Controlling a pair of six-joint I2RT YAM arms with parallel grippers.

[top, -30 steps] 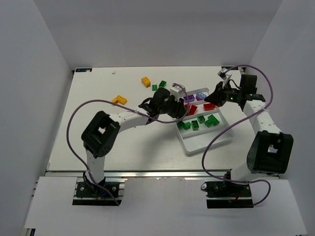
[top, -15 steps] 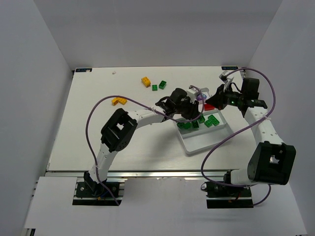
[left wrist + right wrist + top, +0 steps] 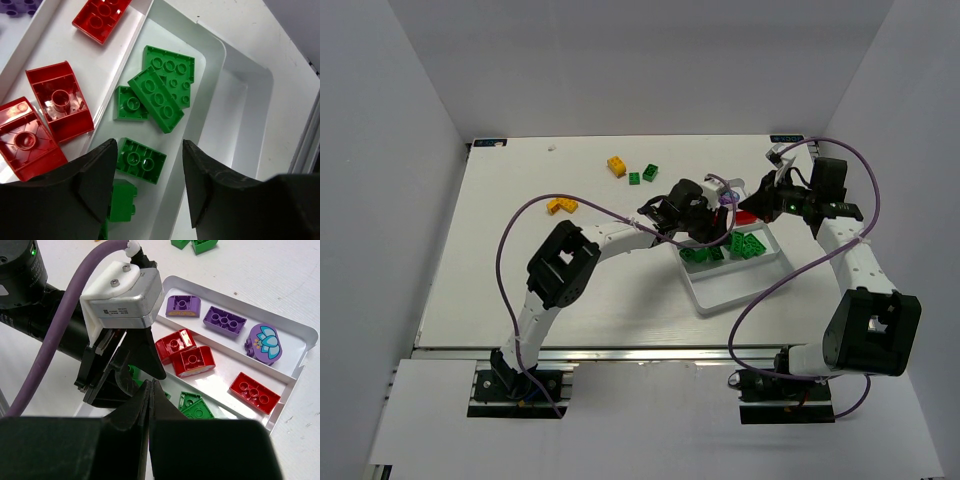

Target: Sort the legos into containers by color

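**Overhead camera:** A white tray point(image 3: 732, 287) with four long compartments is sitting right of centre on the table point(image 3: 520, 270), and both arms are reaching over its far end. The left pincer point(image 3: 715, 228) is hanging above the green bricks point(image 3: 750, 245) in the tray. The right pincer point(image 3: 767, 196) is hovering at the tray's far edge. Five studded bricks are lying loose on the table, well apart from the tray: three yellow-orange bricks point(image 3: 616, 165) and two small loose green bricks point(image 3: 635, 179) side by side.

**Left wrist camera:** The left pincer point(image 3: 150, 150) is standing open with its fingers point(image 3: 97, 180) spread and gripping nothing. Below it, six green bricks point(image 3: 156, 99) are lying in one compartment, one of them half hidden under a finger. Three red bricks point(image 3: 60, 100) are lying in the neighbouring compartment.

**Right wrist camera:** The right pincer point(image 3: 150, 392) is pressing fully shut on nothing. The tray's outermost compartment is holding three purple bricks point(image 3: 224, 321): one arched, one flat and one rounded with a pale flower on top. The next compartment is holding the three red bricks point(image 3: 193, 360). Green bricks point(image 3: 192, 407) are showing beyond the fingertips, too hidden to count.
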